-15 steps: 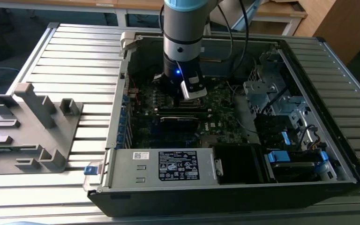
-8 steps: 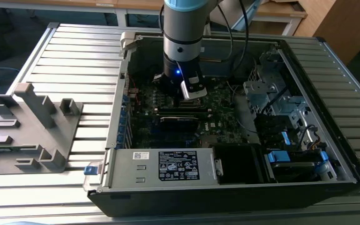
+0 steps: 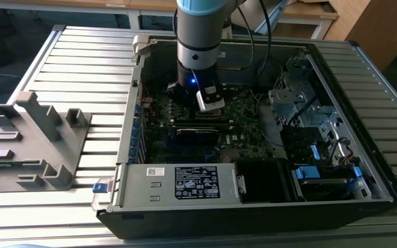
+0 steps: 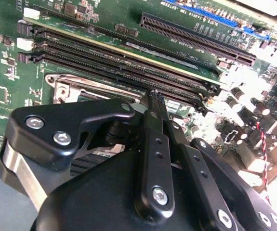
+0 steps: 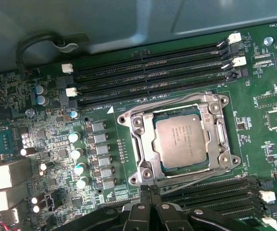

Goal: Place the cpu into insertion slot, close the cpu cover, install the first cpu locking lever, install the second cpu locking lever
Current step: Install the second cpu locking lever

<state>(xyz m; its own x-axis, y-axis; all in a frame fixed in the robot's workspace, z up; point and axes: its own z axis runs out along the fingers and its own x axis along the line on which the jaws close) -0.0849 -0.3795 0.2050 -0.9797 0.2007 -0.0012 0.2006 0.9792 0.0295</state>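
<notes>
One cpu [image 5: 179, 141] sits in its socket, one cover [image 5: 139, 144] closed around it. One claw [image 5: 150, 188] clenched, empty, just beside socket.

Grey-brown cpu [image 5: 179, 141] flat in its socket; silvery cpu cover [image 5: 143, 144] closed around it

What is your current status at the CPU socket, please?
Gripper shut, empty, at socket edge. Cpu seated in socket, cpu cover down over it. Nothing in the way.
</notes>
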